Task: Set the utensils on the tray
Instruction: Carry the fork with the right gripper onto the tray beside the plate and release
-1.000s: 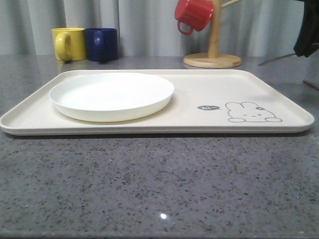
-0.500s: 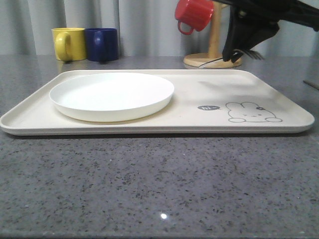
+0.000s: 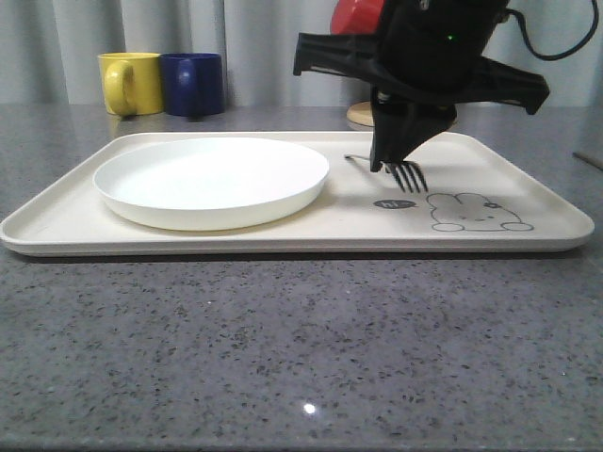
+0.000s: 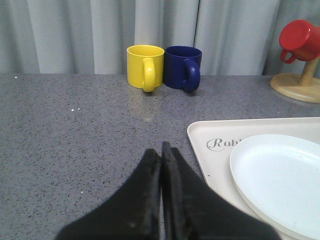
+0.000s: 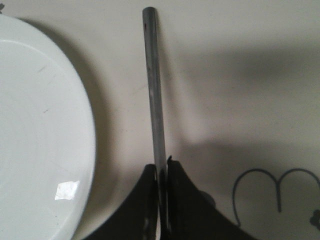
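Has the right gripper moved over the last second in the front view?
Yes. The right gripper, shut on the fork, has come leftward and down from the frame's right edge to over the tray, beside the rabbit drawing.

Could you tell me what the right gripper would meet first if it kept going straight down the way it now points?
Most likely the tray: the right gripper, shut on the fork, points down over bare tray beside the plate.
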Controlling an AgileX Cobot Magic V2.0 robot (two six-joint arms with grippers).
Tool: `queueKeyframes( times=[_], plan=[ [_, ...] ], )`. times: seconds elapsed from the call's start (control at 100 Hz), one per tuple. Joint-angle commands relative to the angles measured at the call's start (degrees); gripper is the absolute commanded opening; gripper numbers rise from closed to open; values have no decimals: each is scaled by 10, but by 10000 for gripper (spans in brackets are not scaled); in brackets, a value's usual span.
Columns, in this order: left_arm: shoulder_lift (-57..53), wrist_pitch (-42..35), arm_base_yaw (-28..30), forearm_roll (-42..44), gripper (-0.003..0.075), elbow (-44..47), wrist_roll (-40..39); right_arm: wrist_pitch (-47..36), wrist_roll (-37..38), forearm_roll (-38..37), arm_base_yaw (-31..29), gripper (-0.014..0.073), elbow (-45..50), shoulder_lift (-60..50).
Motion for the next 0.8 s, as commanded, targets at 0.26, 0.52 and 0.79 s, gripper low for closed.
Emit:
queueKeyframes(
  times=[0.26,0.52,0.79],
  plan=[
    [2,-47,0,-6,-17,-15,0,-23,5,-3,3,59,-17,-6],
    [2,-47,0,-6,-17,-15,0,-16,5,0,3,169,-17,-6],
    [2,-47,0,-6,-17,-15,0,-12,5,0,3,346,-17,-7]
  ],
)
